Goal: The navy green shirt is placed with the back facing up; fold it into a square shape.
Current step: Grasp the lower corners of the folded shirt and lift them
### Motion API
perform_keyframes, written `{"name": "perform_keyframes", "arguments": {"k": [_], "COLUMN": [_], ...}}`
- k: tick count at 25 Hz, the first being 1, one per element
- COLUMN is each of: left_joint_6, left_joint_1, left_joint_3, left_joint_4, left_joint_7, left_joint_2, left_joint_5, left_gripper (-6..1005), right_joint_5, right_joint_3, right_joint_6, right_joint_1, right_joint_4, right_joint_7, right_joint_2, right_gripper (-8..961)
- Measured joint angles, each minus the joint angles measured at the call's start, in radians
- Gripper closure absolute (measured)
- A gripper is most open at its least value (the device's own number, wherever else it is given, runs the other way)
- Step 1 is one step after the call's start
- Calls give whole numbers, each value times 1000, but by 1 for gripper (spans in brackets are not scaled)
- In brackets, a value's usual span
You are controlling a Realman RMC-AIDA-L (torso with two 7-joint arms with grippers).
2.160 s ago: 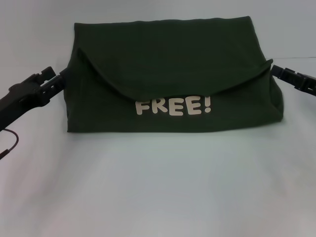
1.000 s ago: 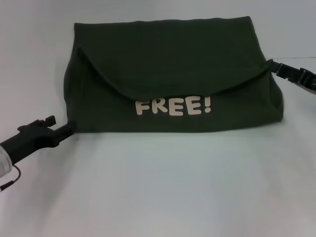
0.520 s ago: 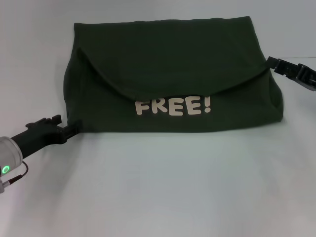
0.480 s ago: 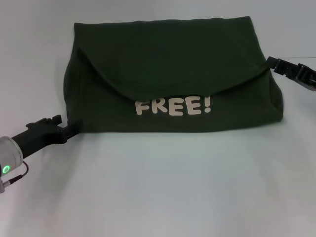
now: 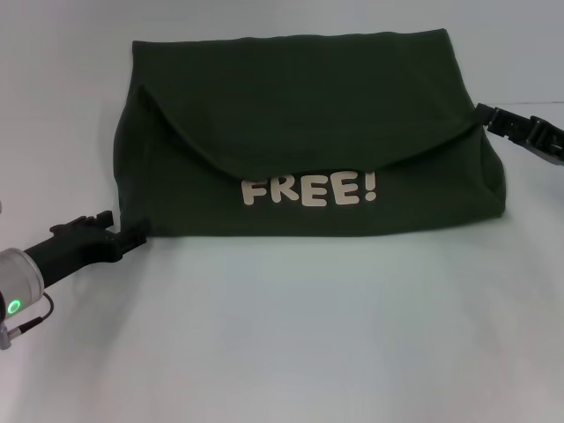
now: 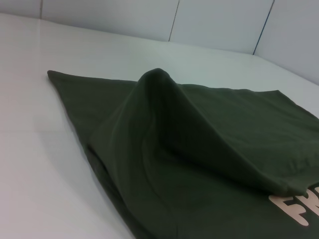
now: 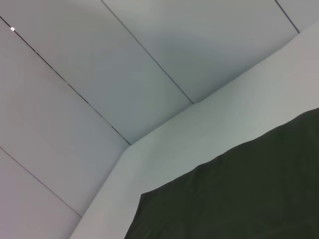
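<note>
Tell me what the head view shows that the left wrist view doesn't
Only the head view shows the whole folded shirt with the full white FREE! lettering, the left gripper at its near left corner, and the right gripper at its right edge. Of the two, only the left wrist view shows a raised hump in the cloth and the paneled wall. Both show the green shirt on the white table.

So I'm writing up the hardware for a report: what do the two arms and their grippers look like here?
In the head view, the left gripper is black and blocky with slim fingers, mounted on a silver cylindrical wrist that carries a glowing green ring light; a thin dark red cable loops below it. The right gripper is the same black plastic, with ridged, angular links; its wrist lies out of frame.
</note>
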Motion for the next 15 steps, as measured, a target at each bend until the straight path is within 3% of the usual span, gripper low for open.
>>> {"name": "perform_keyframes", "arguments": {"k": [15], "left_joint_6": [0], "left_joint_1": [-3], "left_joint_3": [27], "left_joint_4": [-4], "left_joint_7": [0], "left_joint_2": [-2], "left_joint_5": [5], "left_gripper": [297], "right_joint_5": [-2], "right_joint_3": [-1], "right_joint_6": [-2], "right_joint_1": [-5], "right_joint_4": [2], "right_joint_7": [0], "right_joint_2": [1], "right_gripper": [372]}}
